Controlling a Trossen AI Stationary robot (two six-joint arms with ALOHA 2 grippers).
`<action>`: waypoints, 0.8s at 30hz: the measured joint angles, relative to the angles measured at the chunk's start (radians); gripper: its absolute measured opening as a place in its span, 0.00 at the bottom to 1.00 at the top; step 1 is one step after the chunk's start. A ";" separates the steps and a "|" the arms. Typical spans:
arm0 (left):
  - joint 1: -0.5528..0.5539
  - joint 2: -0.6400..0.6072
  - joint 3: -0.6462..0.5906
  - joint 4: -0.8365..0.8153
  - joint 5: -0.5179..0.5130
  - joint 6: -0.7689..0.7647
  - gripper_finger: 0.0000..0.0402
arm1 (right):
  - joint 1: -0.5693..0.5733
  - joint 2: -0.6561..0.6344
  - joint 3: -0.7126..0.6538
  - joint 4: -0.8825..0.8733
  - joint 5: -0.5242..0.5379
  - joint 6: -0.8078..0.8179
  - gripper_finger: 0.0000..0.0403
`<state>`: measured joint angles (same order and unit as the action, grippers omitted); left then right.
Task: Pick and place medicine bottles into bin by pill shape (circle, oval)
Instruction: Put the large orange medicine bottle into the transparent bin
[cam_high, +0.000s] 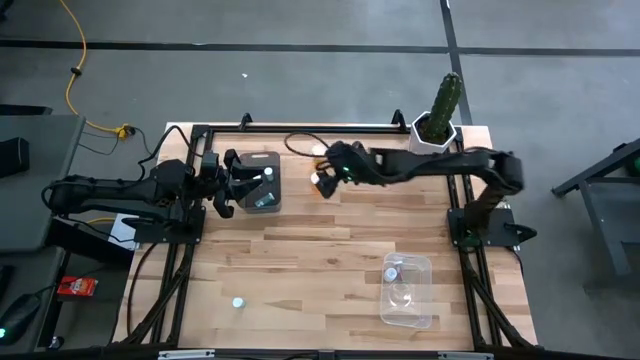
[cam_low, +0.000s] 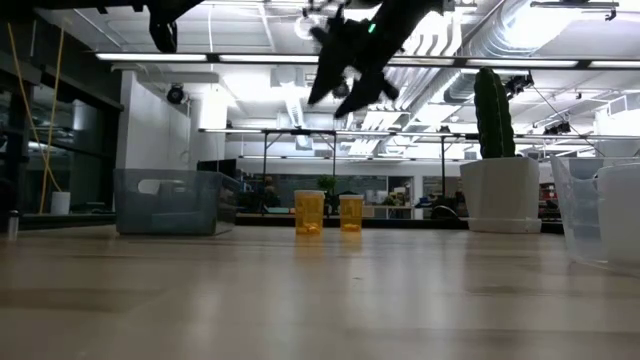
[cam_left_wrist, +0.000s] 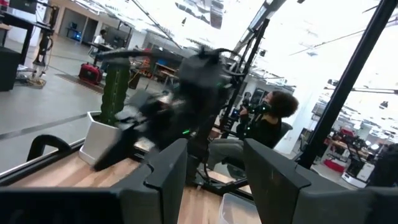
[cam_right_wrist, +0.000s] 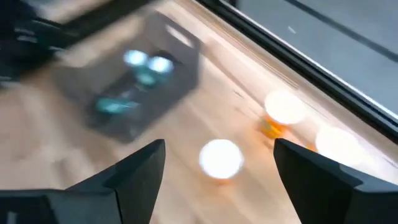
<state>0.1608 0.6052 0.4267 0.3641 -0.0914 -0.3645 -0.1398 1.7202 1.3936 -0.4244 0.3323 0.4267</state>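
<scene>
At the back of the table (cam_high: 300, 270), the right gripper (cam_high: 322, 172) hangs in the air over two orange bottles (cam_low: 309, 213). Its fingers (cam_right_wrist: 140, 165) are wide apart w/ nothing between them. The wrist view looks down on a white cap (cam_right_wrist: 221, 157) in the gap below the fingers, and two more white caps beside it near the table's back edge. In the low view the orange bottles stand upright, side by side, close but not touching.

The left gripper (cam_high: 222, 183) is up high, just beside the gray bin (cam_high: 259, 180) at the back left. Its fingers (cam_left_wrist: 168, 168) are partly apart and hold nothing. It points across at the right arm.

The gray bin has a few teal bottles w/ white tops (cam_right_wrist: 144, 67) inside. How many, can't tell, too blurry.

A clear bin (cam_high: 407, 290) sits at the front right w/ one pale bottle (cam_high: 392, 271) in its back corner. One more small bottle (cam_high: 238, 301) stands alone on the wood at front left, well apart from both bins.

A cactus (cam_high: 446, 100) in a white pot is at the back right corner. A person (cam_left_wrist: 270, 121) sits in the room past the table.
</scene>
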 joint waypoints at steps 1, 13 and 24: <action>0.000 0.000 0.000 0.000 0.000 0.000 0.37 | -0.010 0.032 0.023 -0.012 -0.002 0.018 0.73; 0.000 0.000 0.000 0.000 0.000 0.000 0.37 | -0.051 0.250 0.145 -0.051 -0.047 0.150 0.73; 0.000 0.000 0.000 0.000 -0.003 0.000 0.37 | -0.050 0.319 0.144 -0.060 -0.051 0.147 0.73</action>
<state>0.1612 0.6056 0.4267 0.3637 -0.0940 -0.3641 -0.1894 2.0387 1.5376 -0.4846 0.2815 0.5741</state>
